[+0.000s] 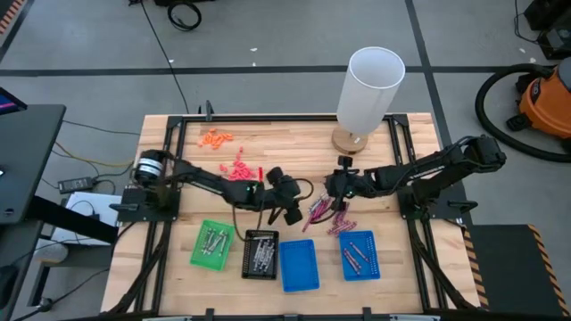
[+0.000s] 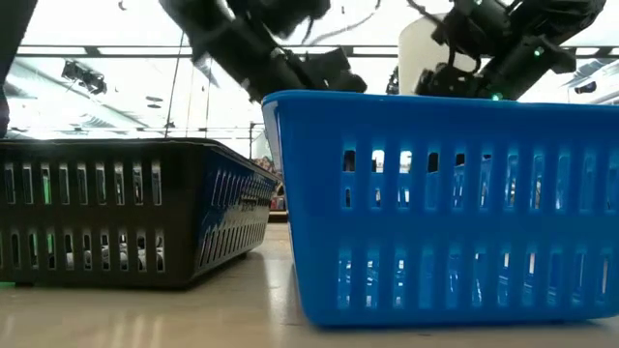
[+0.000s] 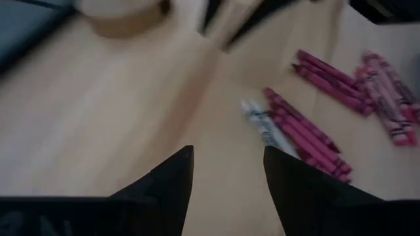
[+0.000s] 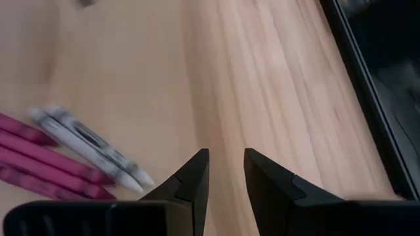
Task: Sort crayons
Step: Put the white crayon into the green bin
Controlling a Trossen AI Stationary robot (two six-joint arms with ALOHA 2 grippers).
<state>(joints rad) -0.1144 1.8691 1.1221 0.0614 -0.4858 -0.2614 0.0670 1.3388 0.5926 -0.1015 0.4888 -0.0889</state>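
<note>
The loose pile of thin maroon-magenta and silvery-grey wax crayons [image 1: 322,214] lies on the bare wooden tabletop [image 1: 446,267], just above the empty bright blue slotted plastic tray [image 1: 299,266] and near the middle of the table. In the left wrist view the pile shows as 2 silvery-grey sticks [image 3: 264,124] lying against a row of maroon ones [image 3: 308,134]; the right wrist view shows the 2 grey sticks [image 4: 88,142] beside maroon ones [image 4: 39,164].

More crayons are already in trays: grey sticks in the green slotted plastic tray [image 1: 211,244] and in the black slotted plastic tray [image 1: 260,254], both left of the bright blue tray, and maroon sticks in the second blue slotted tray [image 1: 359,255] to its right.

The left gripper [image 1: 291,207] sits just left of the pile, above the black tray — fingers [image 3: 172,177] spread, nothing between them. The right gripper [image 1: 340,191] sits just above the pile's right side, fingers [image 4: 193,174] slightly apart and holding nothing.

Farther from the bright blue tray, toward the far edge, stand a tall white cylinder on a round wooden base [image 1: 368,94], a cluster of red pieces [image 1: 239,169] and a cluster of orange pieces [image 1: 215,138].
</note>
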